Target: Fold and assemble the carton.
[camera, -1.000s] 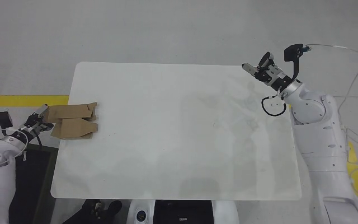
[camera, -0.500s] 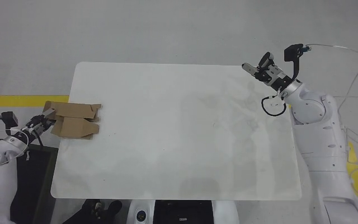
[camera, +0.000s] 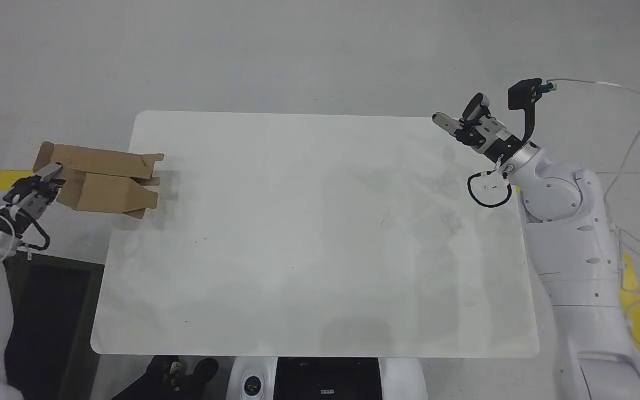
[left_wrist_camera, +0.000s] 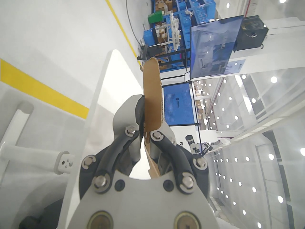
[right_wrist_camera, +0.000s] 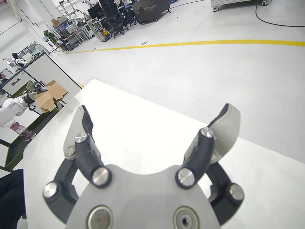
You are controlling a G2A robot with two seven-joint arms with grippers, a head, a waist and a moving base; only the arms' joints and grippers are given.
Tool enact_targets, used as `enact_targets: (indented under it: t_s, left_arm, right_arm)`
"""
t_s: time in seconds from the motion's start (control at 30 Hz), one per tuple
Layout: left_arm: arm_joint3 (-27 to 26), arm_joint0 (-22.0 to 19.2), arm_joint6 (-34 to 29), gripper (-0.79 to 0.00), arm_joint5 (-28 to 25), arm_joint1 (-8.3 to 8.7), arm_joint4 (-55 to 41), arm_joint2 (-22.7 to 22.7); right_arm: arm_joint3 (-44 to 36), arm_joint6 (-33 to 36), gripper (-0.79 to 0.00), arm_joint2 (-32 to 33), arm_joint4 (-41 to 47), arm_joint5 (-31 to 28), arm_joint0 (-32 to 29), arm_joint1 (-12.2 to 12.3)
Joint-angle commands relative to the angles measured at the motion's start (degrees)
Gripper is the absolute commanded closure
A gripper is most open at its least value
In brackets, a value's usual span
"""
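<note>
carton (camera: 95,178), a flattened brown blank, was pinched at its outer end in my left gripper (camera: 40,185), whose jaws were closed down onto the cardboard edge. its long axis ran from that gripper inward toward the middle of the tabletop (camera: 320,250), roughly along the tabletop's width. most of the blank hung out beyond the tabletop's left edge, and only its inner flaps reached over the far-left corner. it appeared raised off the surface, judging by the shadow beneath the flaps. my right gripper (camera: 462,122) hovered near the far-right corner, jaws spread wide with nothing between them, well apart from the carton. the left arm was therefore the nearer one, already in contact. any folding with both grippers would, in my judgement, have called for the carton to come inward along its own long axis, or for the right arm to cross the tabletop. compared with a second earlier, the carton had been lifted from the left edge, where it had lain half on the surface, and carried outward and toward the far side. the right arm had kept its place.
</note>
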Motion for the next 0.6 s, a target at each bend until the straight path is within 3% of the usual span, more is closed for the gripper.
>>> enact_targets:
  t_s: [0.0,0.27,0.57]
  left_arm:
    - [-1.63,-0.57,-0.69,0.000,-0.03,0.10,-0.81,-0.23]
    - [-8.33,-5.86,-2.04,0.000,-0.01,0.11,-0.53,2.18]
    - [-9.70,-14.98,-5.62,0.000,-0.33,-0.28,2.88,8.83]
  right_arm:
    - [0.00,0.00,-0.785,0.00,0.00,0.00,0.00,0.00]
    - [0.00,0.00,-0.785,0.00,0.00,0.00,0.00,0.00]
    - [0.00,0.00,-0.785,0.00,0.00,0.00,0.00,0.00]
